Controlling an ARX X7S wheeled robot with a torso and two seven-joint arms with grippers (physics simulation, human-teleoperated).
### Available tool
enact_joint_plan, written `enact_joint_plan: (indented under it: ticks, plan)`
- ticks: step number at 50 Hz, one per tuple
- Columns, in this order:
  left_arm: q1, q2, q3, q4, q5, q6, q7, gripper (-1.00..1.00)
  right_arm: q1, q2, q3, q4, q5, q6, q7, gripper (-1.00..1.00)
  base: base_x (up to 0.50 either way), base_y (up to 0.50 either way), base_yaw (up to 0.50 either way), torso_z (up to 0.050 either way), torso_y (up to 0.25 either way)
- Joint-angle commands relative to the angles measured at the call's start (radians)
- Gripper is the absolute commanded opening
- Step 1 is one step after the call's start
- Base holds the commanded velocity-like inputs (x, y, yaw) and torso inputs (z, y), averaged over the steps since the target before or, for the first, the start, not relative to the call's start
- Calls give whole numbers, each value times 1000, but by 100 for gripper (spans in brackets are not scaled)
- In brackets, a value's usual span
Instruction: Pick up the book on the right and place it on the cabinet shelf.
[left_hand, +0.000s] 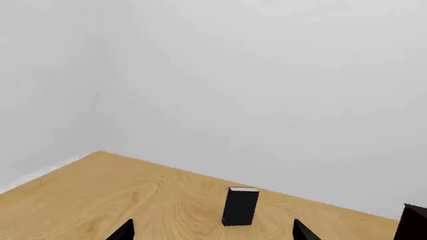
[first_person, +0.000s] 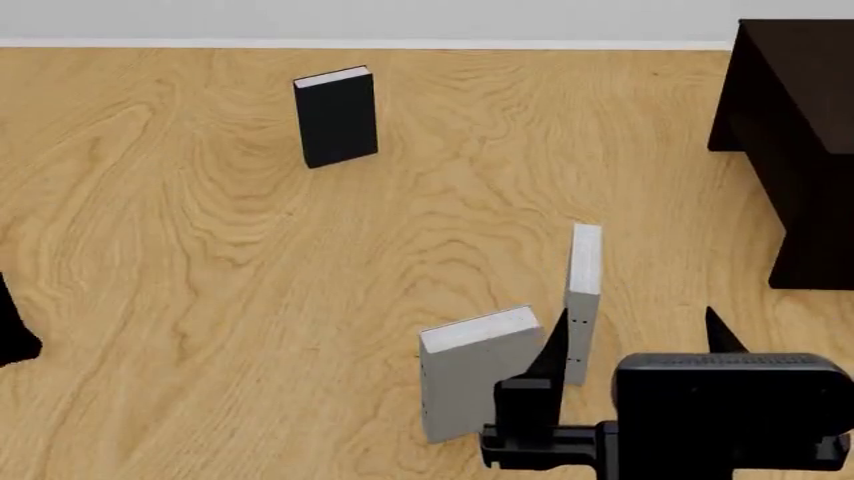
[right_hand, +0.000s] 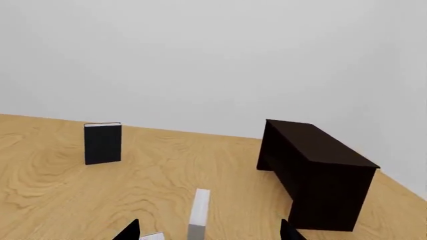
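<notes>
The right gripper (first_person: 627, 335) is low in the head view, with its black wrist block behind it. Its two dark fingers (first_person: 550, 345) point forward and stand wide apart, holding nothing. The left gripper (left_hand: 212, 231) is also spread wide, empty.

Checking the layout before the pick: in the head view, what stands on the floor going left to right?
Black book → wide grey book → thin grey book with the plain spine → dark cabinet.
</notes>
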Motion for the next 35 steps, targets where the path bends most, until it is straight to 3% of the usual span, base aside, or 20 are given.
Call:
enact_joint_plan:
  ticks: [1, 6, 9, 11, 12, 14, 18, 20, 23, 25, 28, 35]
  plan:
    - [375, -77, -358, 49, 60, 306, 20, 100, -5, 4, -14, 13, -5, -22, 12, 100, 0, 0, 0, 0, 0]
    - [522, -70, -488, 71, 134, 358, 36, 100, -3, 3, -15, 19, 0, -24, 13, 100, 0, 0, 0, 0, 0]
    - [640, -3, -628, 62, 68, 450, 82, 100, 6, 4, -13, 18, 3, -16, 13, 100, 0, 0, 0, 0, 0]
    - [729, -17, -735, 82, 44, 440, 67, 100, 11, 4, -13, 8, 6, -5, 14, 100, 0, 0, 0, 0, 0]
    - [754, -5, -766, 82, 25, 442, 49, 100, 11, 7, -16, 3, 5, -4, 15, 100, 0, 0, 0, 0, 0]
    - [786, 66, -806, 73, 47, 508, 123, 100, 15, 4, -8, -3, 11, 3, 14, 100, 0, 0, 0, 0, 0]
    - [841, 86, -914, 123, 53, 562, 186, 100, 20, 5, -13, 6, 11, -4, 17, 100, 0, 0, 0, 0, 0]
    - [876, 145, -973, 139, 95, 596, 208, 100, 19, 5, -15, -6, 14, 7, 17, 100, 0, 0, 0, 0, 0]
    - [872, 189, -977, 141, 67, 661, 278, 100, 20, 7, -5, -15, 19, 15, 17, 100, 0, 0, 0, 0, 0]
    - [881, 197, -1005, 151, 76, 652, 240, 100, 23, 8, 2, -16, 21, 22, 18, 100, 0, 0, 0, 0, 0]
    - [880, 254, -1018, 139, 62, 704, 272, 100, 20, 9, 10, -24, 28, 26, 15, 100, 0, 0, 0, 0, 0]
    - [890, 302, -1052, 159, 35, 754, 292, 100, 14, 10, 24, -19, 32, 20, 19, 100, 0, 0, 0, 0, 0]
